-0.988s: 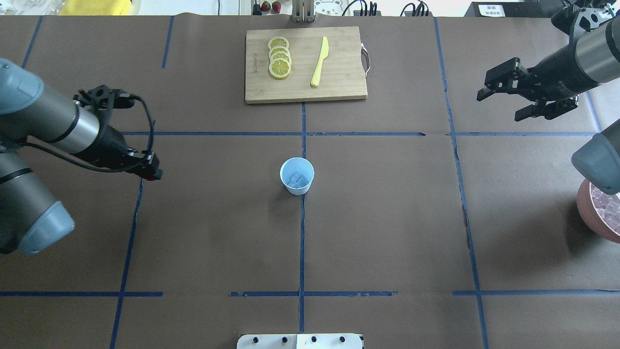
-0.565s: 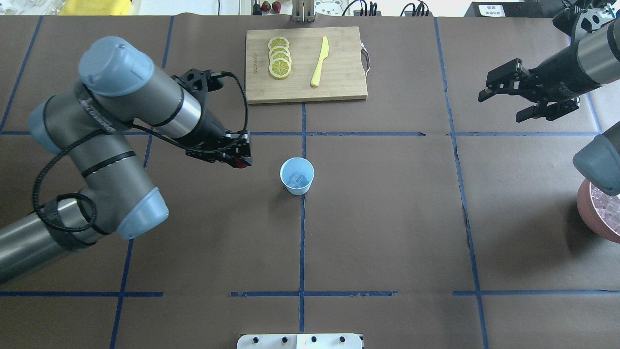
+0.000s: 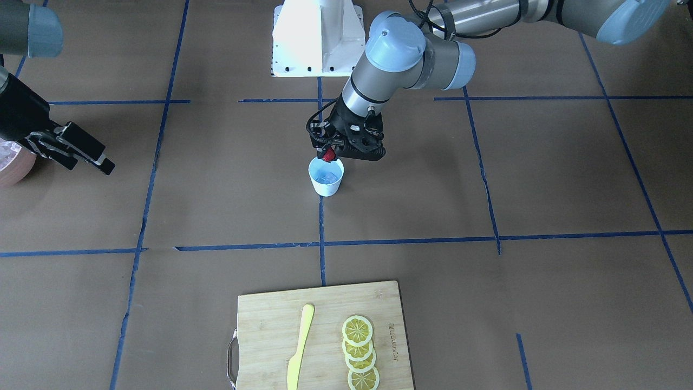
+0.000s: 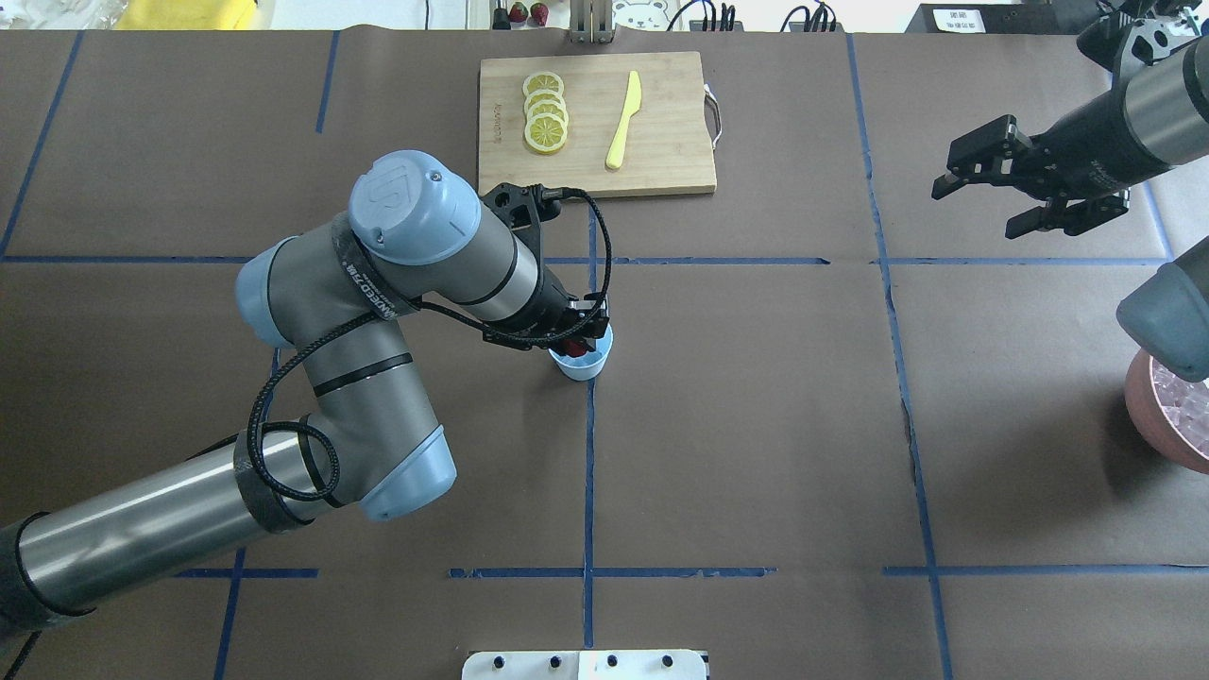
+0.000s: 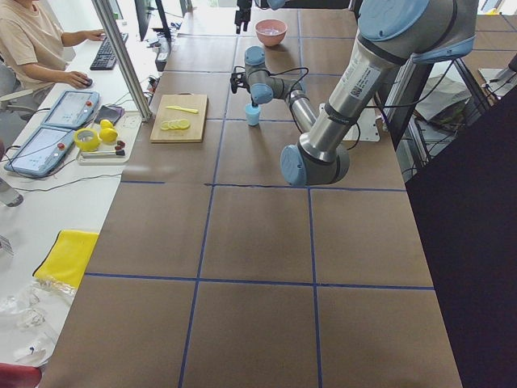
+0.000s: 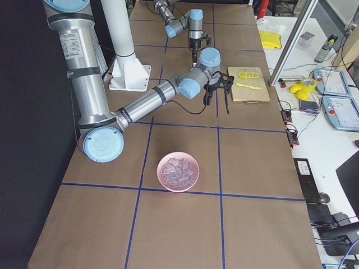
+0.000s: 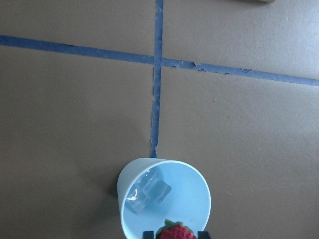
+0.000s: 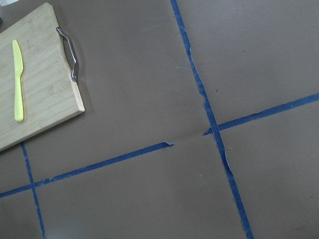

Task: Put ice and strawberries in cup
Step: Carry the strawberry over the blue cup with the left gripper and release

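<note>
The small white cup [image 4: 587, 364] with a pale blue inside stands at the table's middle; it also shows in the front view [image 3: 326, 177] and the left wrist view [image 7: 164, 199]. Clear ice cubes [image 7: 150, 191] lie in its bottom. My left gripper [image 4: 578, 340] is shut on a red strawberry [image 3: 329, 155] with a green top [image 7: 175, 232] and holds it just above the cup's near rim. My right gripper [image 4: 1001, 185] is open and empty, far right of the cup.
A wooden cutting board [image 4: 595, 123] with lemon slices [image 4: 545, 111] and a yellow knife [image 4: 623, 119] lies at the far middle. A pink bowl [image 6: 178, 171] of ice cubes stands at the right edge [image 4: 1171, 406]. Blue tape lines cross the brown table.
My left arm has swung right from the table's left side, carrying the strawberry to just over the cup. The right arm has hardly moved.
</note>
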Tool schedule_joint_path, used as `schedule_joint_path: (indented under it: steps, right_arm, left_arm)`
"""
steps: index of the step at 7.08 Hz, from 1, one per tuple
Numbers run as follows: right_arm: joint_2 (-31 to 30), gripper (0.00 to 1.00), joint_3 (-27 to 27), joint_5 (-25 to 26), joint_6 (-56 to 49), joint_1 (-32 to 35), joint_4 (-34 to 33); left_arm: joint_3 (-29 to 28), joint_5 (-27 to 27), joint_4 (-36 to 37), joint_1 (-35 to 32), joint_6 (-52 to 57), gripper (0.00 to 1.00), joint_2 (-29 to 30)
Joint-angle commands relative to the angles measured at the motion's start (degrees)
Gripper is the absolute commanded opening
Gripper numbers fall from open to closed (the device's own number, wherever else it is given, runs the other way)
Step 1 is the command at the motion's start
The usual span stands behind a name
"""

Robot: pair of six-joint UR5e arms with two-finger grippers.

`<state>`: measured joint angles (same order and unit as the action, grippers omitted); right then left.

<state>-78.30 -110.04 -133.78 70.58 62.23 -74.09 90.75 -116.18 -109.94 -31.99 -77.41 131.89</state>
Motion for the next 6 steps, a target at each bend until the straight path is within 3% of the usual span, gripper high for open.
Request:
schedule_joint_path:
  steps: [1, 4, 6]
  right_arm:
    - [-0.01, 0.99, 0.09, 0.01, 0.00, 0.00, 0.00]
    - [-0.09, 0.99, 0.00, -0.08, 0.00, 0.08, 0.00]
    - [-0.18, 0.99, -0.17, -0.25, 0.00, 0.78, -0.09]
  left_arm:
    - [0.30, 0.16, -0.01, 0.26, -0.02, 0.61, -0.05]
    - [0.22, 2.80, -0.01, -0.09, -0.02, 0.62, 0.04]
    - [2.57, 2.71, 0.25, -3.40, -0.02, 0.73, -0.57]
